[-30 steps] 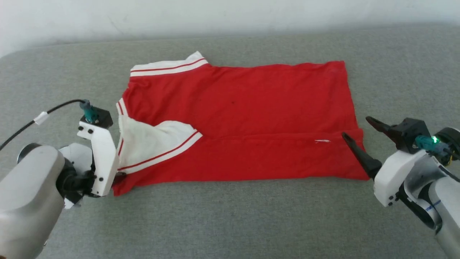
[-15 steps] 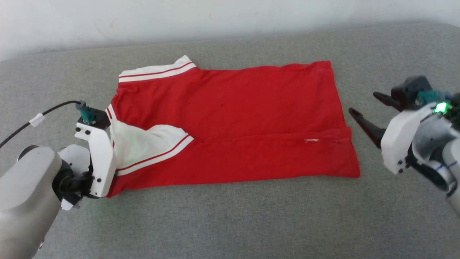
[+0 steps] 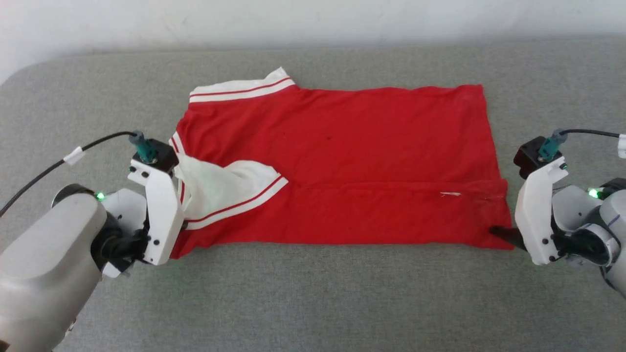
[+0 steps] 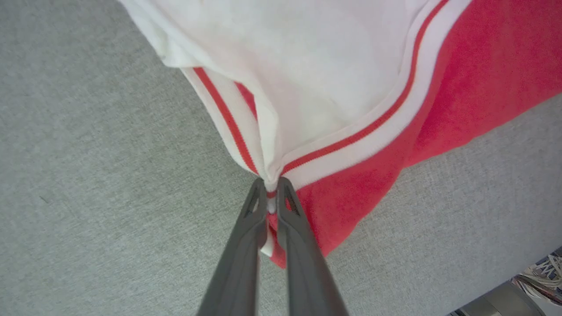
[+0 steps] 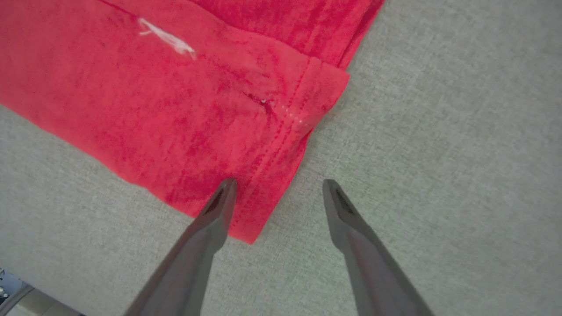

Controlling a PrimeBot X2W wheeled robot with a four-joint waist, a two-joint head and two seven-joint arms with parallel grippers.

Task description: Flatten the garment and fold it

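Head view showed me the garment spread across the middle of the grey fabric surface, its white sleeve folded onto it. My left gripper clamped the striped sleeve corner, with a bundle of cables past the surface's edge. My right gripper stood wide, one finger over the near hem corner.

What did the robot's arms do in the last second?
The right gripper swung away from the hem of the garment, then came down at its near right corner, jaws open over it. The left gripper closed on the sleeve-side corner. The garment lay as before.
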